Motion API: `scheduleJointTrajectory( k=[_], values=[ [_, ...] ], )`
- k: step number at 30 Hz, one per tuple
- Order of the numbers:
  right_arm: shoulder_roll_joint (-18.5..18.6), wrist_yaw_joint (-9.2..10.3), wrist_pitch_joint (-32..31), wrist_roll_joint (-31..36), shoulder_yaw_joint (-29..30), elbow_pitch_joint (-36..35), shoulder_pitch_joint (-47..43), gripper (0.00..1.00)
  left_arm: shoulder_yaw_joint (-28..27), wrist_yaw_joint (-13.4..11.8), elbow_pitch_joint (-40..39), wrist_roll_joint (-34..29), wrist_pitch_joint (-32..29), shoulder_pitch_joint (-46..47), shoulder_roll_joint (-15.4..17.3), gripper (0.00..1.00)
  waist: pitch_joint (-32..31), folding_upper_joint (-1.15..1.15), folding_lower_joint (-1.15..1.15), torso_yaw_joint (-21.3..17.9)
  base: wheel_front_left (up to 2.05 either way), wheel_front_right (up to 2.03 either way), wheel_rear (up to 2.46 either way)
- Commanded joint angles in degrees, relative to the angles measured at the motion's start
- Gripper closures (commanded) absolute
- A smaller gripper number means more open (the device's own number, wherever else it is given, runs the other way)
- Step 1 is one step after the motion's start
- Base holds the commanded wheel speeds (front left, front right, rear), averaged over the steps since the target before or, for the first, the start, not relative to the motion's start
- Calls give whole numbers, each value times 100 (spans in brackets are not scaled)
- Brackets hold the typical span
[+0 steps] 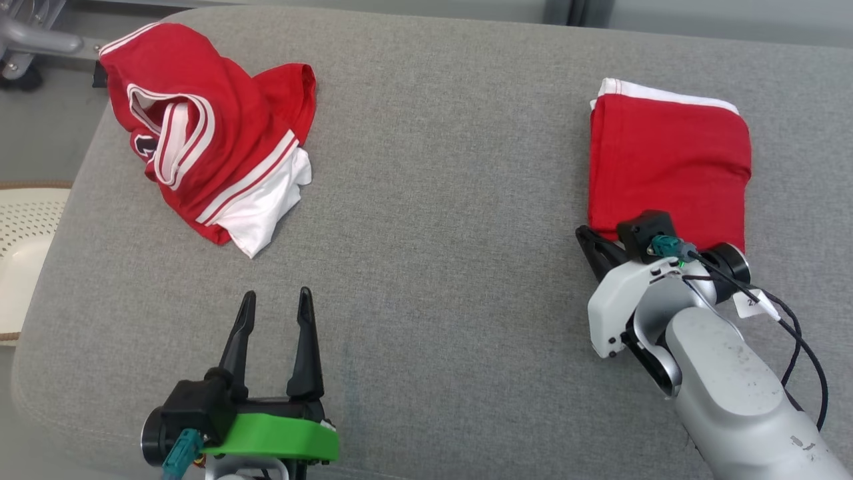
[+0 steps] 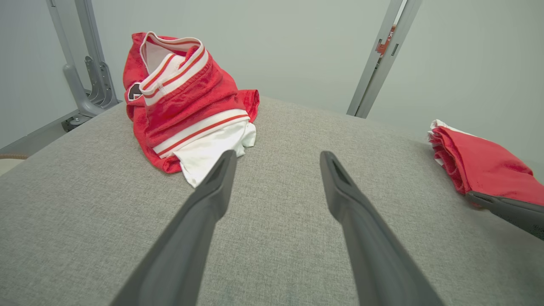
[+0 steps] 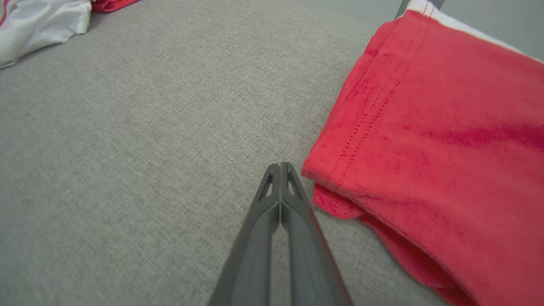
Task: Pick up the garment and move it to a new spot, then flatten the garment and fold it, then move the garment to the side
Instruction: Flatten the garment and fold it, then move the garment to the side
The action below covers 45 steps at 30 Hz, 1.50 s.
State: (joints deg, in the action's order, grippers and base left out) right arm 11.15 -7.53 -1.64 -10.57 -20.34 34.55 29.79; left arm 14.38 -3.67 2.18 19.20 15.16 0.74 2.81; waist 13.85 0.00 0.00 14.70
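A crumpled red garment with white trim (image 1: 206, 140) lies in a heap at the far left of the grey cushion; it also shows in the left wrist view (image 2: 182, 97). A folded red garment (image 1: 666, 167) lies flat at the right. My left gripper (image 1: 276, 297) stands open near the front, fingers pointing at the heap and well short of it, nothing between them (image 2: 278, 157). My right gripper (image 1: 581, 233) is shut and empty. Its tips (image 3: 279, 165) rest on the cushion just beside the near left corner of the folded garment (image 3: 425, 140).
The grey cushion (image 1: 440, 200) spreads wide between the two garments. Its left edge drops off beside a white perforated object (image 1: 26, 227). A grey metal frame (image 1: 33, 40) stands behind the heap, and a slanted metal post (image 2: 378, 55) rises at the back.
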Motion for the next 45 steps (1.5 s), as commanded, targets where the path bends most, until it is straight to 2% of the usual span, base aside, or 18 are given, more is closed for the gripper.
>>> scheduleJointTrajectory(
  k=[1, 4, 5, 6, 7, 8, 9, 15, 18, 25, 31, 41, 45],
  values=[
    [-2, 9, 126, -98, -28, -95, -107, 100, -71, -43, 20, -10, -2, -148, 16, 0, -280, 0, 0, -192, 0, 0, 0],
    [13, 9, 414, -225, 126, -333, -317, 100, -181, -42, 38, -81, -2, -262, 16, 0, -497, 0, 0, -366, 0, 0, 0],
    [17, 9, 534, -257, 286, -443, -428, 82, -231, -33, 49, -95, -2, -314, 16, 0, -584, 0, 0, -440, 0, 0, 0],
    [22, 9, 593, -264, 364, -513, -535, 59, -288, -22, 57, -109, -2, -357, 16, 0, -654, 0, 0, -497, 0, 0, 0],
    [63, 8, 706, -234, 452, -654, -663, 50, -344, -7, 70, -130, -2, -419, 16, 0, -728, 0, 0, -565, 0, 0, 0],
    [129, 9, 851, -164, 524, -795, -750, 15, -393, 13, 71, -168, -2, -450, 16, 0, -783, 0, 0, -610, 0, 0, 0],
    [177, 9, 951, -146, 686, -900, -909, 0, -444, 31, 74, -189, -2, -494, 16, 0, -859, 0, 0, -661, 0, 0, 0],
    [393, 9, 1560, -135, 1360, -1612, -1898, 0, -544, 191, 213, -315, -2, -668, 15, 0, -1123, 0, 0, -822, 0, 0, 0],
    [501, 9, 1664, -40, 1626, -1853, -2381, 0, -561, 315, 316, -409, -2, -734, 16, 0, -1185, 0, 0, -877, 0, 0, 0],
    [157, 9, 1683, 131, 2194, -2524, -3328, 0, -627, 618, 485, -459, -2, -843, 16, 0, -1296, 0, 0, -1063, 0, 0, 0],
    [-119, 9, 1684, 209, 2278, -2598, -3664, 0, -657, 696, 547, -485, -3, -864, 16, 0, -1346, 0, 0, -1231, 0, 0, 0],
    [-205, 9, 1685, 208, 2303, -2460, -3560, 0, -649, 692, 585, -450, -3, -859, 16, 0, -1335, 0, 0, -1329, 0, 0, 0],
    [-262, 9, 1685, -28, 2364, -2240, -3430, 0, -601, 660, 546, -381, -3, -826, 16, 0, -1287, 0, 0, -1289, 0, 0, 0]
  ],
)
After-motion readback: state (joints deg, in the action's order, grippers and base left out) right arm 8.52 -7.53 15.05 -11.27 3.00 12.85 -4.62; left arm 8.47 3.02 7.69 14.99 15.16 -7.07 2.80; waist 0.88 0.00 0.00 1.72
